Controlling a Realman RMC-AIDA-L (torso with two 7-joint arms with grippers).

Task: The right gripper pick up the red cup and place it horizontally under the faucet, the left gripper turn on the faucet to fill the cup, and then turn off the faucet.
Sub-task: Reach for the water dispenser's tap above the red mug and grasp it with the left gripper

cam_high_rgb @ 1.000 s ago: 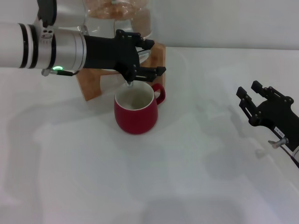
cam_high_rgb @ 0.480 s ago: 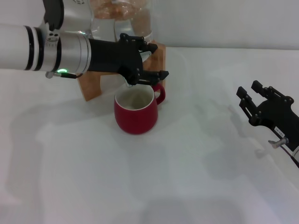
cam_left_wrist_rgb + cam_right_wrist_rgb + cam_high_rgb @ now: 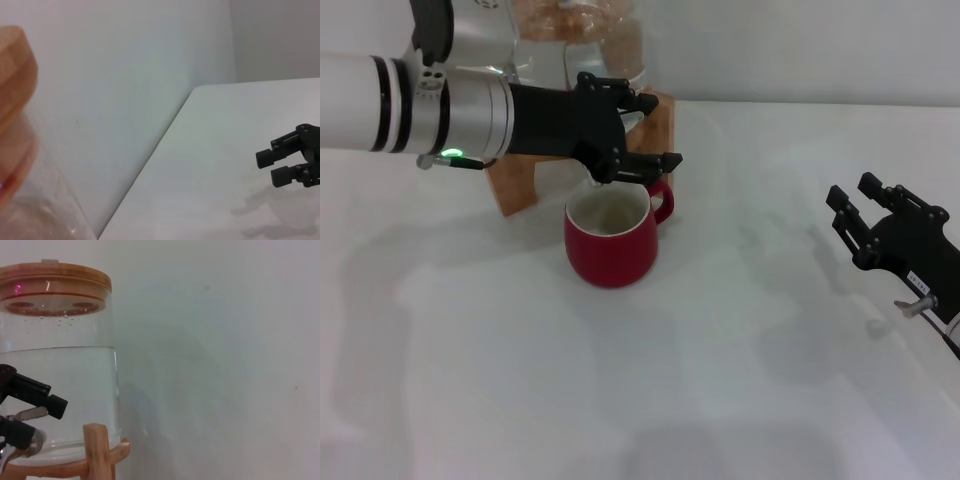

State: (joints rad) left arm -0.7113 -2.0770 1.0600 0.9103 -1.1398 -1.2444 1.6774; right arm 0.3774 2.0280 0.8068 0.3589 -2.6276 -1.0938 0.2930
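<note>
Left gripper, jaws spread around the faucet lever above the cup; right gripper idled open; closing the lever likely next.

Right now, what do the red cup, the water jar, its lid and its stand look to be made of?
The red cup: apparently glazed ceramic, glossy red outside, cream inside.
The water jar: clear glass or clear plastic; the waterline shows through the wall.
Its lid: light wood, maybe bamboo, matte with visible grain.
The stand: the same pale wood, plain square posts.
</note>
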